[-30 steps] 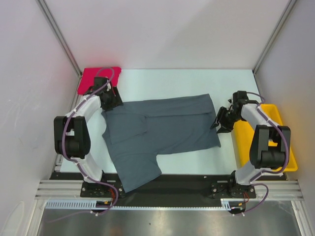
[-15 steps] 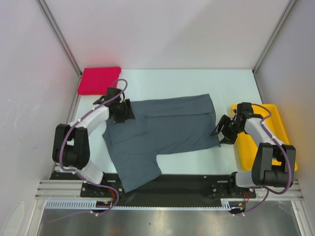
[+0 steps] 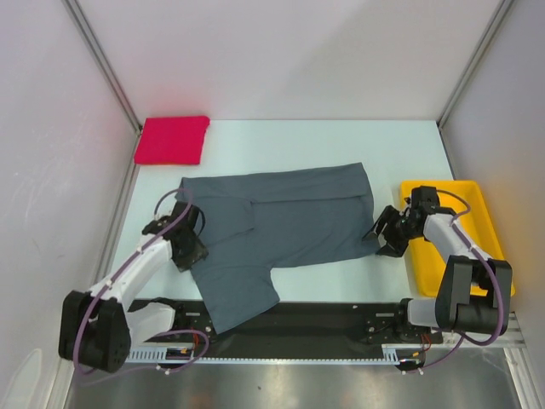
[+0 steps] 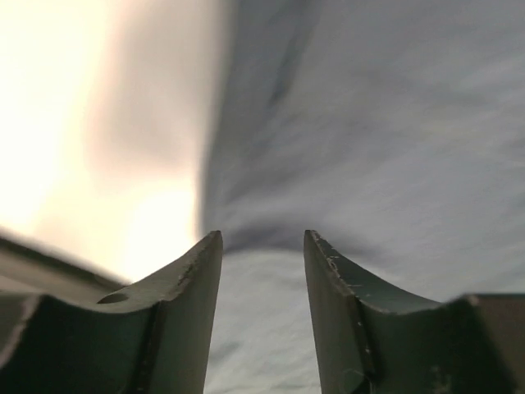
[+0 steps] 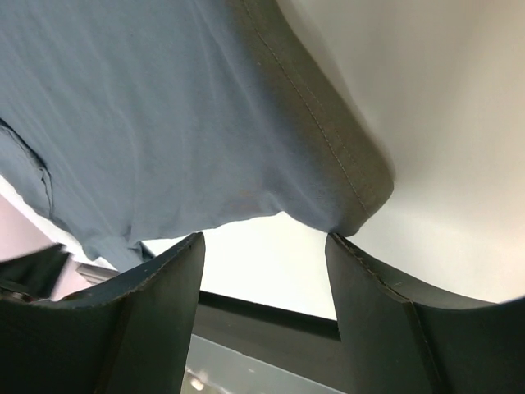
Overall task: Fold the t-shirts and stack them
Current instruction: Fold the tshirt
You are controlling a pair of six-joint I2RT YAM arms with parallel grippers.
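A slate-grey t-shirt (image 3: 281,226) lies spread on the white table, its upper part folded over and one sleeve reaching the near edge. The pinkish-red t-shirt (image 3: 172,140) lies folded at the far left corner. My left gripper (image 3: 191,253) sits low at the grey shirt's left edge, jaws open with grey cloth (image 4: 369,148) under and between the fingertips (image 4: 262,238). My right gripper (image 3: 385,239) stands open at the shirt's near right corner; the hemmed corner (image 5: 353,176) lies just past its fingertips (image 5: 264,240), with bare table between them.
A yellow tray (image 3: 485,221) stands at the right, under the right arm. The black rail of the arm bases (image 3: 341,319) runs along the near edge. White walls close in left, right and back.
My left gripper has swung from the shirt's far left corner down its left edge toward me, its jaws narrowing. My right gripper has come nearer and lower to the shirt's near right corner, jaws wider.
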